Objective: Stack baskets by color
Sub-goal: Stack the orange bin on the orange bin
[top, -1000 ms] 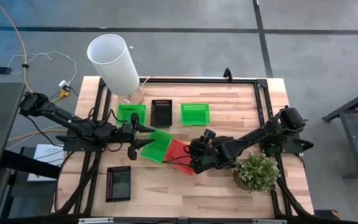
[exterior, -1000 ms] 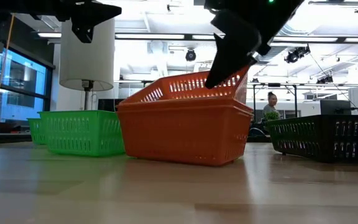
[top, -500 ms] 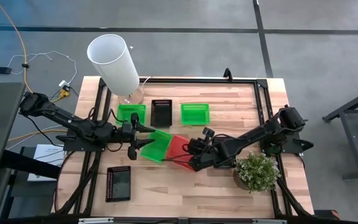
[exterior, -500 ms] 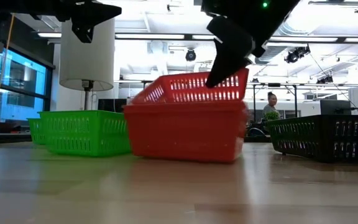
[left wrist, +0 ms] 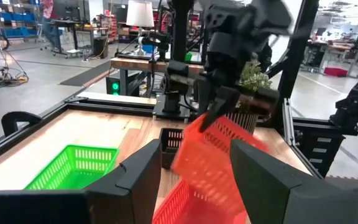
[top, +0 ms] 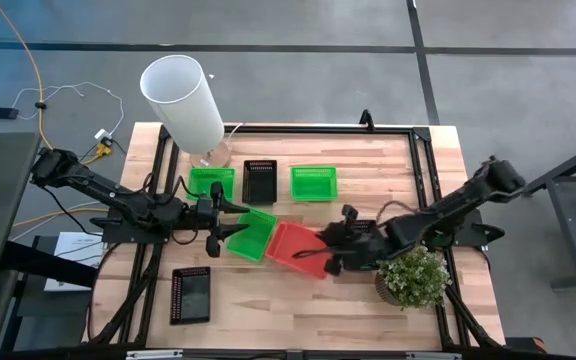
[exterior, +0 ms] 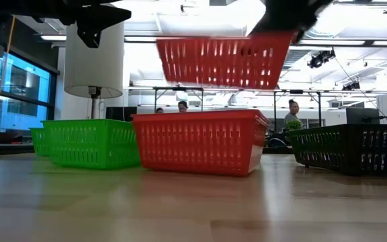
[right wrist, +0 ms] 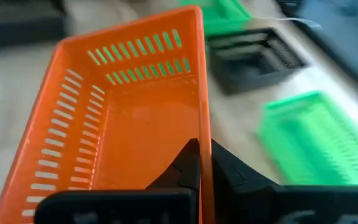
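Bare tabletop [top: 298, 310] in front; baskets [top: 313, 183] behind.

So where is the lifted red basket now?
In the low view, the lifted red basket hangs in the air above another red basket, held at its rim by the right tool.

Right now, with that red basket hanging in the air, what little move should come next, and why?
Probably lower it straight into the red basket standing on the table. The right pincer is shut on the lifted red basket, which hangs almost level, clear above the other, so it likely only needs nesting.
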{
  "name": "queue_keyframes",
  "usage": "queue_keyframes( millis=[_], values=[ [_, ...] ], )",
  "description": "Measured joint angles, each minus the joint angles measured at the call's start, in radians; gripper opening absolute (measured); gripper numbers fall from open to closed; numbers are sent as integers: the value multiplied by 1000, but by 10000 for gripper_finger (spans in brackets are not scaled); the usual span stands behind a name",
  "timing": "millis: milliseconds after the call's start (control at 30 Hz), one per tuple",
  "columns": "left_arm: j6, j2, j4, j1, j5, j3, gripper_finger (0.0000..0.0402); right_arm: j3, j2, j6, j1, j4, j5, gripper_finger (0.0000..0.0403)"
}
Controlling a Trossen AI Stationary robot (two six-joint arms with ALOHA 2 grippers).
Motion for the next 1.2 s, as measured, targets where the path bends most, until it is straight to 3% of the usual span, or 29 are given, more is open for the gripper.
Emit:
queue_keyframes(
  millis=[133,233,467,833,1200],
  values=[
    [0,0,0,0,0,0,179,-227,-104,0,-28,377,-97,1],
    [0,0,1,0,0,0,179,-303,-121,11,-71,527,-128,0],
    [0,0,0,0,0,0,179,-289,-35,73,-139,550,-155,0],
    [-3,0,0,0,0,0,179,-250,78,142,-135,522,-190,0],
    [-18,0,0,0,0,0,179,-250,89,185,-135,475,-233,0]
  ],
)
